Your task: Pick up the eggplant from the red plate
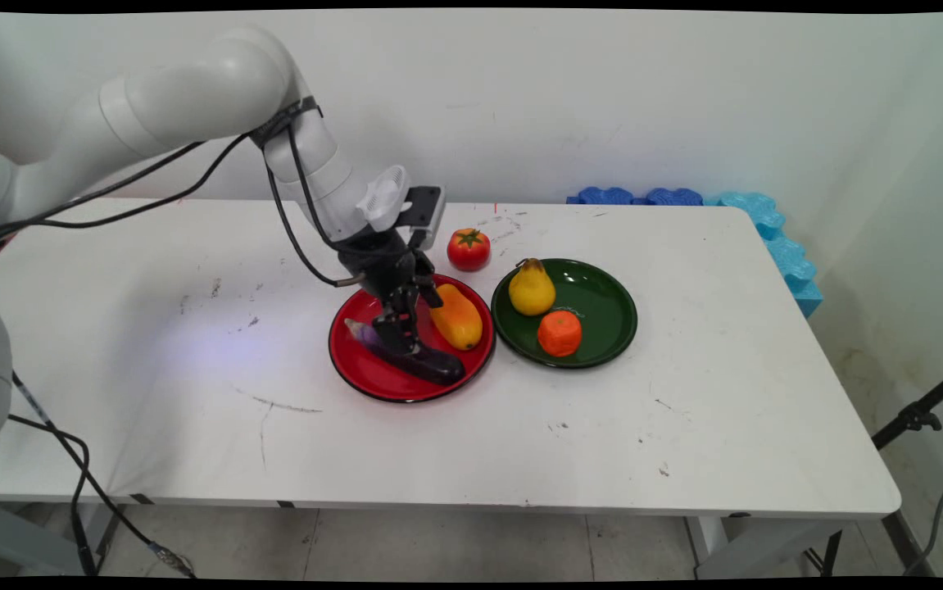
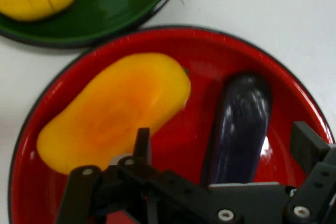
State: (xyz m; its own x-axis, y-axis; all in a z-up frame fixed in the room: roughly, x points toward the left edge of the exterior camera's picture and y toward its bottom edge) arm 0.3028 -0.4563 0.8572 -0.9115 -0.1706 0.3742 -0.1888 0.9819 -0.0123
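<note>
The end effector (image 1: 402, 332) hangs low over the red plate (image 1: 364, 373), one of two plates on the white table (image 1: 192, 393). Its two fingers (image 2: 310, 145) stand spread — one on each side of the single dark purple eggplant (image 1: 418, 359), which lies lengthwise across the near half of that plate. In the hand view the eggplant (image 2: 239, 124) runs up between the fingers with red plate (image 2: 210, 61) showing on both sides of it, so the jaws are wide apart and nothing is clamped; whether a fingertip touches the eggplant's skin cannot be told from either view.

Beside the eggplant on the same plate lies one orange-yellow mango (image 1: 456, 317), just to the right of the end effector in the main view and close to one finger in the hand view (image 2: 115, 114). The two fruits on this plate lie near each other but apart.

The second plate — a green plate (image 1: 610, 307) — sits just to the right of the red one, their rims nearly touching. It carries two things: one yellow pear (image 1: 531, 288) at its far left and one small orange (image 1: 559, 333) at its near side.

One red tomato (image 1: 469, 249) stands alone on the table behind the gap between the plates.

Along the wall at the far right edge lie blue foam pieces (image 1: 754, 211).
</note>
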